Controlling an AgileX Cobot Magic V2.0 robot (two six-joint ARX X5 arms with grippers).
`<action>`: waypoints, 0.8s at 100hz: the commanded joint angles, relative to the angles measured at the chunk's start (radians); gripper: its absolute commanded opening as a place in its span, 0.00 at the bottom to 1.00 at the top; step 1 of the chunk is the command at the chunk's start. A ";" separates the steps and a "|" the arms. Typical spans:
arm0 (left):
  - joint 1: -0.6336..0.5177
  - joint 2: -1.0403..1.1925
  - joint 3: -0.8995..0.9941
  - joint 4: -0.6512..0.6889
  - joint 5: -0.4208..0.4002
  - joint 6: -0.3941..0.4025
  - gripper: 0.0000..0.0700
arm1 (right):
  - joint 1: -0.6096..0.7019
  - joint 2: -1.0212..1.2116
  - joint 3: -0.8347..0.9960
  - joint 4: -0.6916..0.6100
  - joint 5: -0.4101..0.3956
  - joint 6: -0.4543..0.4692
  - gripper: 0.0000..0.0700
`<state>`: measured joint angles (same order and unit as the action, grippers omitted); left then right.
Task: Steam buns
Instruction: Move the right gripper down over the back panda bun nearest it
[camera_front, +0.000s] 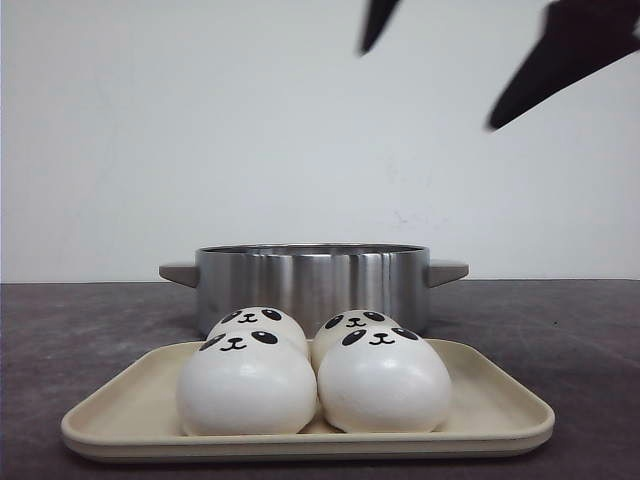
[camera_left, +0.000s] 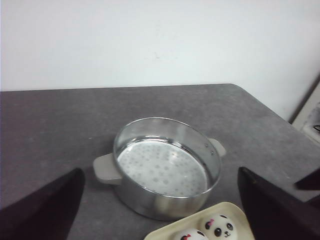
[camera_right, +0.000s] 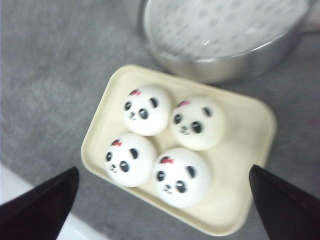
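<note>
Four white panda-face buns sit together on a cream tray (camera_front: 300, 446) at the front of the table: two in front (camera_front: 247, 385) (camera_front: 384, 380) and two behind (camera_front: 258, 322) (camera_front: 350, 325). The right wrist view shows all of them, such as one bun (camera_right: 146, 109), from above. A steel steamer pot (camera_front: 312, 280) stands behind the tray; its perforated floor (camera_left: 165, 167) is bare. My right gripper (camera_right: 160, 220) is open and empty, high above the tray; its black fingers (camera_front: 560, 60) show at the top right. My left gripper (camera_left: 157, 215) is open and empty, hovering short of the pot.
The pot has grey side handles (camera_left: 106, 169). The dark grey table ends at a white wall behind. Its right edge (camera_left: 265, 112) shows in the left wrist view, and a white strip (camera_right: 15, 185) runs beside the table in the right wrist view.
</note>
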<state>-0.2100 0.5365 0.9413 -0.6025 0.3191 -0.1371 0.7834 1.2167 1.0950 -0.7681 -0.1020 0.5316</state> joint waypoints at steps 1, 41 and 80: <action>-0.014 0.005 0.013 0.011 0.000 0.016 0.85 | 0.021 0.076 0.026 0.006 -0.007 0.040 0.92; -0.081 0.005 0.013 0.011 -0.008 0.016 0.85 | 0.024 0.394 0.032 0.088 0.016 0.045 0.89; -0.099 0.006 0.013 -0.007 -0.008 0.016 0.85 | 0.000 0.443 0.032 0.168 0.129 0.045 0.86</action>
<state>-0.3046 0.5365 0.9413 -0.6121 0.3134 -0.1371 0.7834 1.6440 1.1088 -0.6140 0.0223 0.5655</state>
